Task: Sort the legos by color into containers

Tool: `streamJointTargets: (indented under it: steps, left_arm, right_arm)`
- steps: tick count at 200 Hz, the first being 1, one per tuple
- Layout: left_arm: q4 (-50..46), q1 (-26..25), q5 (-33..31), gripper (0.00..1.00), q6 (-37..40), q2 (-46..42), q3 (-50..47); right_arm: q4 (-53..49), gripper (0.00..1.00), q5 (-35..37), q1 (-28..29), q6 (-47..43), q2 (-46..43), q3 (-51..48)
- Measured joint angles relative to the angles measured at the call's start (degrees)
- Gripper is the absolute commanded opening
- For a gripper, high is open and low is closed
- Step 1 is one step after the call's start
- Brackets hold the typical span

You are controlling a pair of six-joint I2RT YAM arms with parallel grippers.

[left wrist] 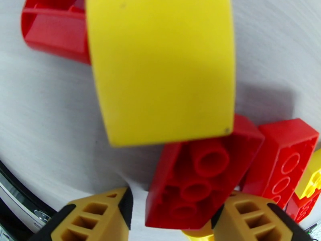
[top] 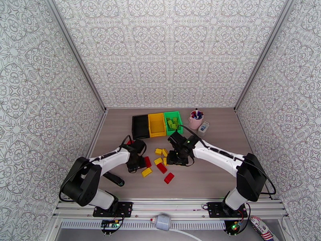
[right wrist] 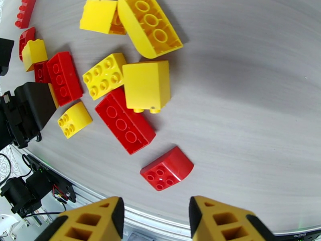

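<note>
Green legos [top: 173, 123] are binned; red and yellow legos [right wrist: 125, 125] are left. Red brick [left wrist: 196, 185] is framed between jaws of left gripper [left wrist: 178, 199], grip unclear; right gripper [right wrist: 156, 203] is parted, empty.

Containers on the table [top: 208, 177]: three, being one black bin [top: 141, 126], one yellow bin [top: 157, 124] and one green bin [top: 172, 113], plus one pink cup [top: 195, 123] just beside the green bin. Loose pieces in front of the green bin: six red legos [right wrist: 125, 121] and at least six yellow legos [right wrist: 146, 85]. Inside the green bin: several green legos [top: 172, 124], too small to count.
</note>
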Motion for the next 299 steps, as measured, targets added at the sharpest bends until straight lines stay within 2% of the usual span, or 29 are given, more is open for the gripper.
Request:
streamJointTargets:
  steps: [50,89,119,148,179,236,299]
  left_arm:
    - [0.7,0.2,0.1,0.29,2.8,1.9,2.5]
    - [0.1,0.0,0.5,0.26,3.4,1.1,3.1]
    - [-1.2,0.0,2.3,0.26,3.7,-4.0,3.4]
    - [-1.0,0.0,7.0,0.27,4.7,-8.4,5.4]
    - [1.3,0.5,14.8,0.26,5.9,-8.6,8.8]
    - [4.1,2.6,23.5,0.26,8.1,0.6,20.9]
    - [3.1,5.7,25.4,0.29,10.7,17.6,41.1]
  right_arm:
    - [0.8,0.48,0.3,0.0,1.5,-0.6,-1.7]
    - [1.7,0.48,0.4,0.0,1.9,-0.6,-1.7]
    - [4.2,0.49,0.3,0.0,2.4,-0.6,-1.7]
    - [8.6,0.53,-1.3,-0.3,3.8,-0.5,-1.7]
    - [14.6,0.57,-5.3,-2.2,5.0,0.5,-1.7]
    - [23.3,0.58,-10.8,-7.3,7.0,1.4,-1.7]
    - [23.2,0.59,-12.9,-12.0,6.8,1.0,-1.7]
